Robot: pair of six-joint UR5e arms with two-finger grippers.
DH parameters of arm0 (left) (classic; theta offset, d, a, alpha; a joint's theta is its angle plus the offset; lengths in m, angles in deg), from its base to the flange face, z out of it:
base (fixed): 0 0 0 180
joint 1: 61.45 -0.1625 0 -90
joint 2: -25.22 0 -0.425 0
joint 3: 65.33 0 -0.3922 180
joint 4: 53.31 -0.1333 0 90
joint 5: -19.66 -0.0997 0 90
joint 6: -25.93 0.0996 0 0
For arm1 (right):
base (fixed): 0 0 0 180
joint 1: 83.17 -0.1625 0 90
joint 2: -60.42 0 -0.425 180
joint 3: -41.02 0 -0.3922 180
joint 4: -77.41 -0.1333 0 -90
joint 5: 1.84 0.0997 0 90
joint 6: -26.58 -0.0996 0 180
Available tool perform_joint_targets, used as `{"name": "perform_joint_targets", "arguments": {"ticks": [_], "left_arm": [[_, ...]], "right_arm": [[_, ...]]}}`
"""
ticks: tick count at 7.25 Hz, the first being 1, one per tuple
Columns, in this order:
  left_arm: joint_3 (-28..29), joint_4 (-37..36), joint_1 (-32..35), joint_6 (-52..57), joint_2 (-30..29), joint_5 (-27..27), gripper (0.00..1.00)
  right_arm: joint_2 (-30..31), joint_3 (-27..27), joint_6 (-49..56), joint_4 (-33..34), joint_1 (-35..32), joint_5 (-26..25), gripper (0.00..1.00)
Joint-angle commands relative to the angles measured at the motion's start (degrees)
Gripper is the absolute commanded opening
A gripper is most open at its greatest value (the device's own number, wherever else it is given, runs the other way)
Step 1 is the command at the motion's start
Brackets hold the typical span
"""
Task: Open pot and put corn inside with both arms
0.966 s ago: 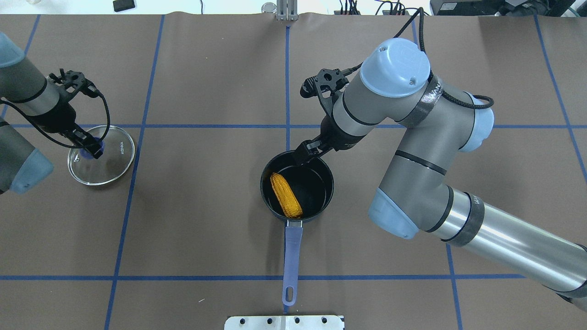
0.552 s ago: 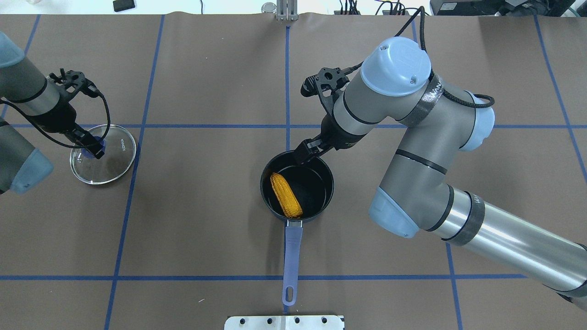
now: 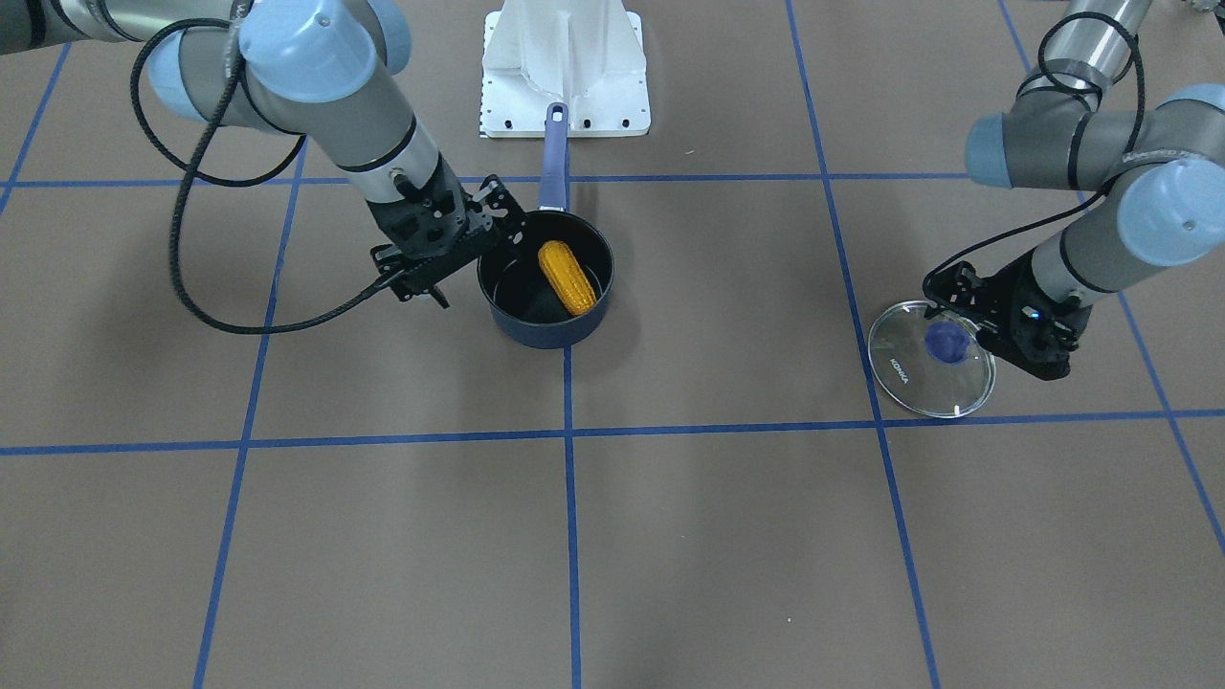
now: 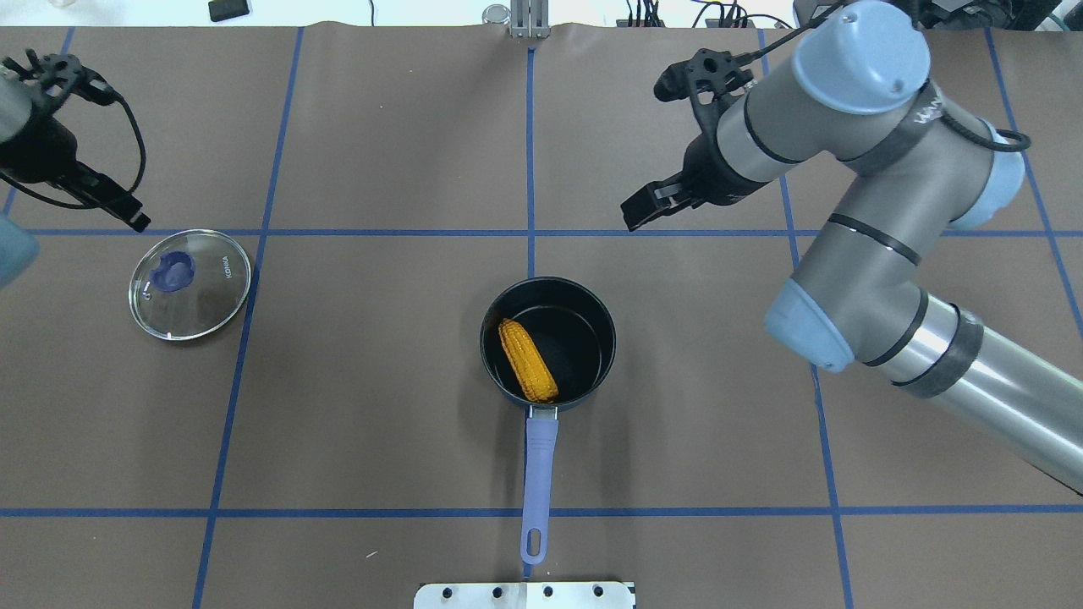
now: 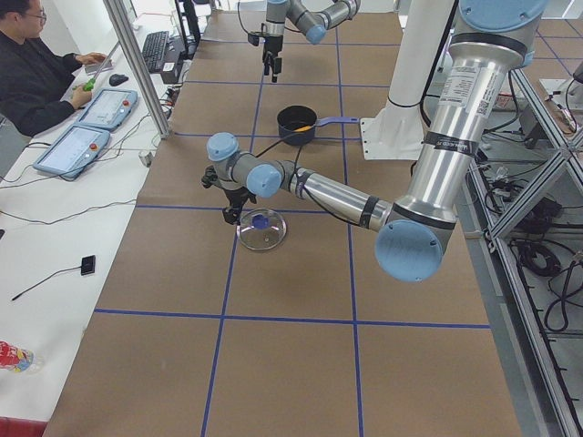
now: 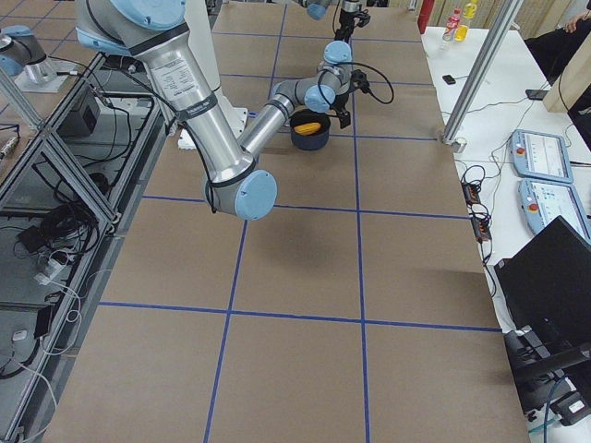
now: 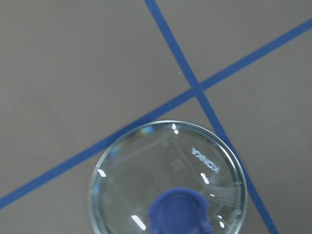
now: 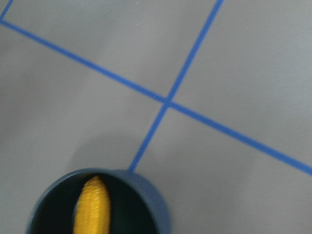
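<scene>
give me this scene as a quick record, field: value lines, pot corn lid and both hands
pot: uncovered, upright on the table, handle toward the robot
corn: lying inside the pot
lid: glass, flat on the table, well apart from the pot, on the robot's left
left hand: holds nothing, beside the lid in the overhead view
right hand: holds nothing, clear of the pot in the overhead view
task: looks done

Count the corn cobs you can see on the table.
1. The corn lies inside the uncovered pot, one end near the handle. The pot's inside is in plain view, and no other cob shows.
</scene>
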Motion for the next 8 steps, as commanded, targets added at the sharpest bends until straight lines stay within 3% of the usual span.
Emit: {"name": "perform_joint_targets", "arguments": {"ticks": [1, 3, 4, 6, 7, 8], "left_arm": [[0.3, -0.5, 5.9, 0.2, 0.2, -0.1, 0.99], [0.0, -2.8, 9.0, 0.8, 0.7, 0.1, 1.00], [0.0, -2.7, 9.7, 5.1, 4.3, -0.2, 1.00], [0.4, -2.7, 13.4, 6.7, 5.1, -0.4, 1.00], [0.5, -3.0, 15.3, 12.6, 7.4, -0.3, 1.00], [0.6, -3.1, 17.7, 14.1, 7.4, -0.3, 1.00]], "right_arm": [[7.9, -0.1, 4.4, -7.4, -2.7, 0.1, 1.00], [9.4, -0.1, 3.6, -6.7, -5.7, -0.3, 1.00], [13.7, 1.0, 3.4, -7.4, -9.2, 0.6, 1.00], [17.6, 0.4, 5.3, -6.6, -19.1, 9.1, 1.00], [20.5, 0.3, 6.0, -6.2, -23.6, 11.2, 1.00], [21.5, 0.6, 11.5, -1.4, -27.3, 12.4, 1.00]]}}
